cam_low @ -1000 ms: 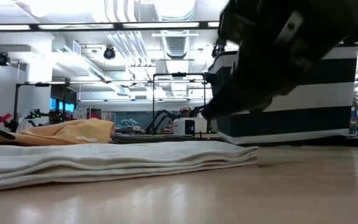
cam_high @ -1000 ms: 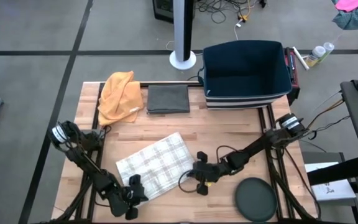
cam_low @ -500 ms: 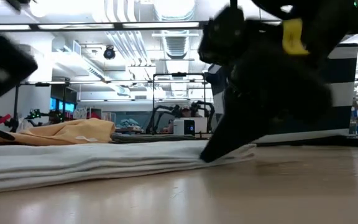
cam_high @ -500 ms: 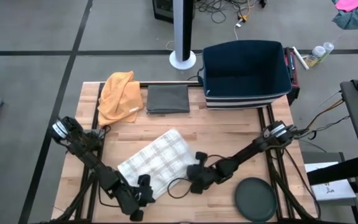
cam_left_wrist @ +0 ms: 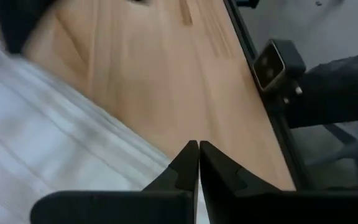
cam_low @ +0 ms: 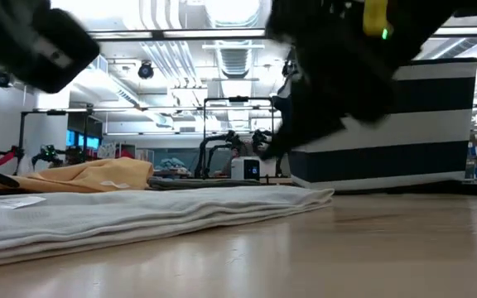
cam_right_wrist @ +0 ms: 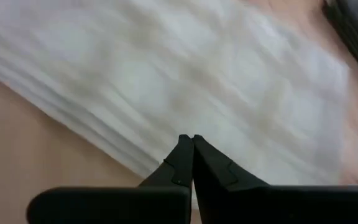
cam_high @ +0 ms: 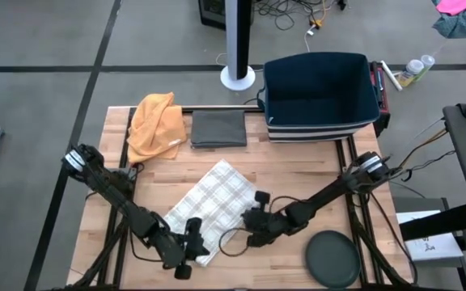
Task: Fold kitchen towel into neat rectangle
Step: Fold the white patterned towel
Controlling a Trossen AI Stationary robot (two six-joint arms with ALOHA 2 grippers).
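**Both grippers pinched shut at the folded towel's near edge**

The checked kitchen towel (cam_high: 213, 204) lay folded several layers thick on the wooden table (cam_high: 298, 166), skewed diagonally rather than square to the table's edges. The left gripper (cam_high: 191, 242) sat at the towel's near corner, its fingers (cam_left_wrist: 185, 168) pressed together with the tips raised well above the white cloth. The right gripper (cam_high: 255, 226) was likewise closed, its tips just over the towel's long side edge, with the stacked layers fanning away ahead of it in the right wrist view.

This looked like the tidying stage: the folds were already made, and the two grippers appeared to be there to nudge or square the bundle. The next move probably called for pushing the edges flush without dragging the top layer off the ones below.

Beyond the towel, well away from both grippers, lay an orange cloth (cam_high: 155, 123), a dark folded cloth (cam_high: 218, 128) and a blue bin (cam_high: 320, 87).
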